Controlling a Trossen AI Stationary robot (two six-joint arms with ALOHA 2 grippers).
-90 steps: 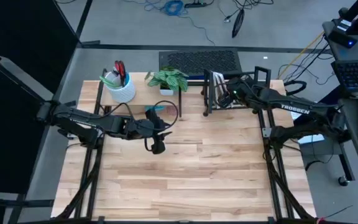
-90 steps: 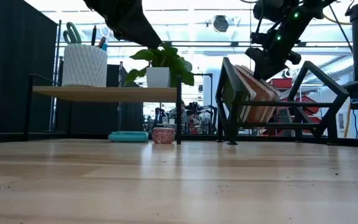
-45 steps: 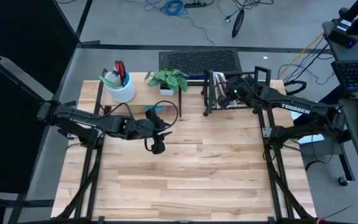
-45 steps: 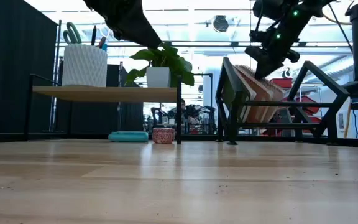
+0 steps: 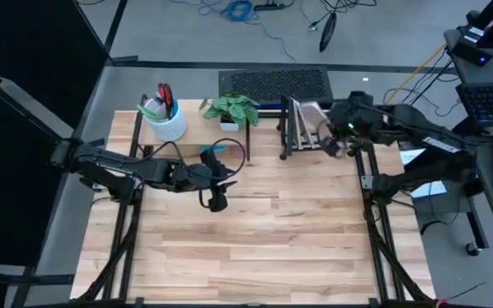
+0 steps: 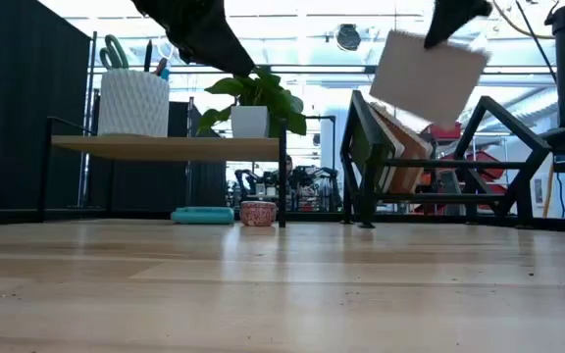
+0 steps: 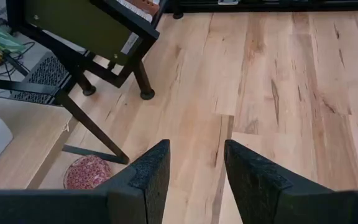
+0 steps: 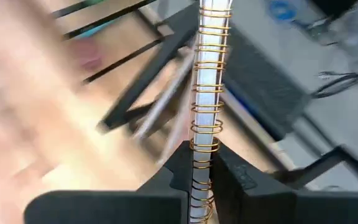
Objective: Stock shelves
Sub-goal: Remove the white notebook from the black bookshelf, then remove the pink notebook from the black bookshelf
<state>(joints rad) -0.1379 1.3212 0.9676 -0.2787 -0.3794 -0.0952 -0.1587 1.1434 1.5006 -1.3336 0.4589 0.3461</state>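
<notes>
Holding spiral notebook (image 6: 428, 76) aloft above black rack (image 5: 291, 128) at table's 1 o'clock | right gripper (image 8: 201, 163) clenched on its wire spine | light, floppy; pinch spine | left gripper (image 7: 194, 174) parted, idle mid-table.

The right gripper (image 8: 199, 163) has lifted a spiral notebook (image 6: 428, 76) up out of the black rack (image 6: 366, 157); it now hangs tilted above the rack.
</notes>
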